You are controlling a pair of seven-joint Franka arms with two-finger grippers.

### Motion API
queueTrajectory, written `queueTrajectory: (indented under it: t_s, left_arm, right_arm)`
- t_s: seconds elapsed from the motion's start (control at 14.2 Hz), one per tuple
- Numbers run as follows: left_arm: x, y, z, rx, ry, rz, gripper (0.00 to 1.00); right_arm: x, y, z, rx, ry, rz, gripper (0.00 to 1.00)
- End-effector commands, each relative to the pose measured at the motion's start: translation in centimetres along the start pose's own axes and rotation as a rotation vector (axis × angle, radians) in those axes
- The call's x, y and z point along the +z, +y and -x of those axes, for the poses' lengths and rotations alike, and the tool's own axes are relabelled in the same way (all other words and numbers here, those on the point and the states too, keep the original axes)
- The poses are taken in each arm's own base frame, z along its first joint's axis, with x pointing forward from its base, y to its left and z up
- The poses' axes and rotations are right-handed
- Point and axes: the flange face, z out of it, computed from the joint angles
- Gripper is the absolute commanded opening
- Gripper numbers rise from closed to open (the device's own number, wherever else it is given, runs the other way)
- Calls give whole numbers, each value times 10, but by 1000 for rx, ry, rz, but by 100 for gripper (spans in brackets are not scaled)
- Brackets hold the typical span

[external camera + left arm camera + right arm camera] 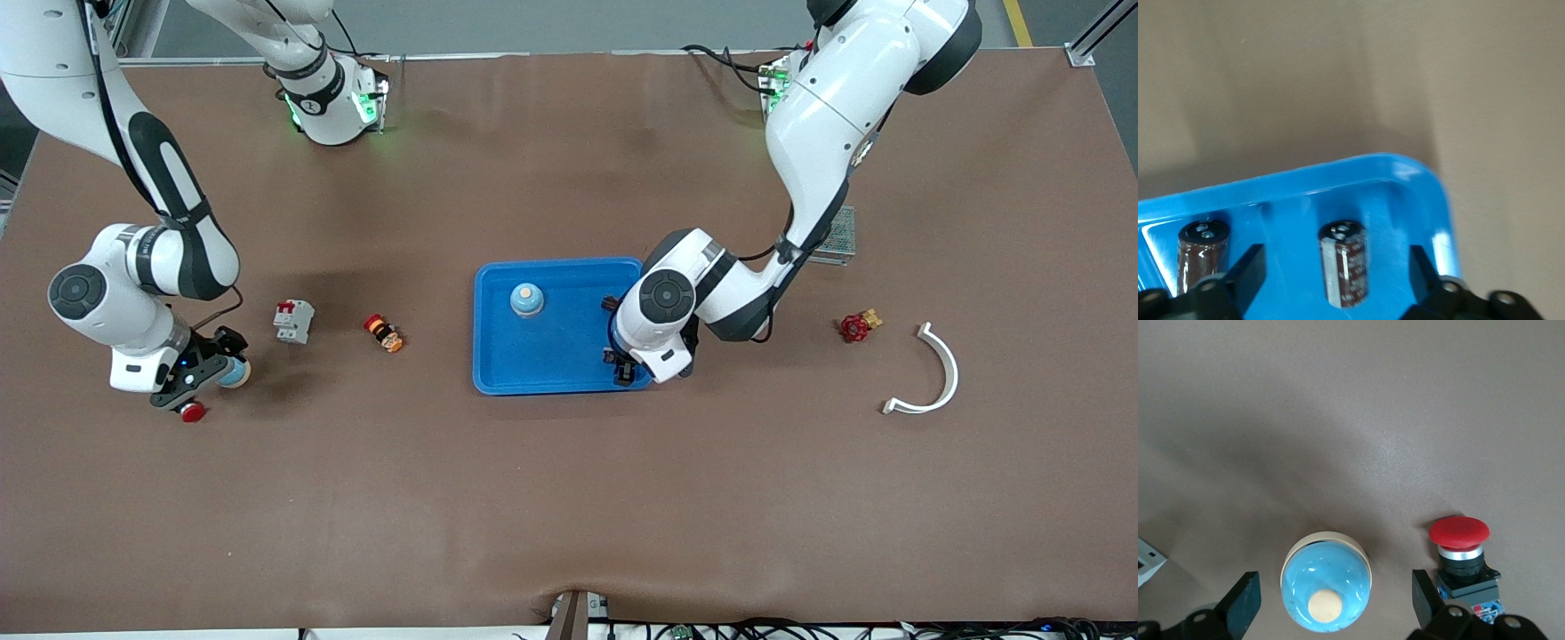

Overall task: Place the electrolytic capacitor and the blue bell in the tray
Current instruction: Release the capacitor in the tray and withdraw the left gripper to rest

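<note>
The bright-blue tray (560,356) lies mid-table with a blue bell (526,300) standing in it. My left gripper (627,366) is low over the tray's corner toward the left arm's end. In the left wrist view it (1337,273) is open around a brown electrolytic capacitor (1345,263) in the tray (1291,200), with gaps on both sides. A second capacitor (1203,257) lies beside it. My right gripper (213,373) is open around another blue bell (236,372) on the table, and the right wrist view shows this bell (1326,583) between the fingers (1245,603).
A red push button (1459,547) stands close beside the right gripper (1331,600). A white-and-red breaker (293,321) and a small red-and-orange part (384,333) lie between that bell and the tray. A red valve (857,327), a white curved piece (933,373) and a metal mesh box (837,236) lie toward the left arm's end.
</note>
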Motion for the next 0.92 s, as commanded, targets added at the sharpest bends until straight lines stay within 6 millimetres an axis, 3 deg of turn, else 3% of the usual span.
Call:
queueTrajectory:
  t_s: [0.0, 0.21, 0.42, 0.85]
  left_arm:
    - [-54, 9, -19, 145, 40, 35, 100]
    - [-101, 17, -40, 296, 61, 71, 100]
    - [-149, 25, -84, 418, 99, 76, 100]
    - [-241, 15, -156, 685, 177, 36, 100]
  right_arm:
    - [8, 1, 6, -12, 14, -2, 100]
    - [18, 5, 12, -21, 18, 0, 100]
    - [21, 5, 14, -17, 14, -4, 100]
    - [31, 1, 14, -19, 5, -20, 100]
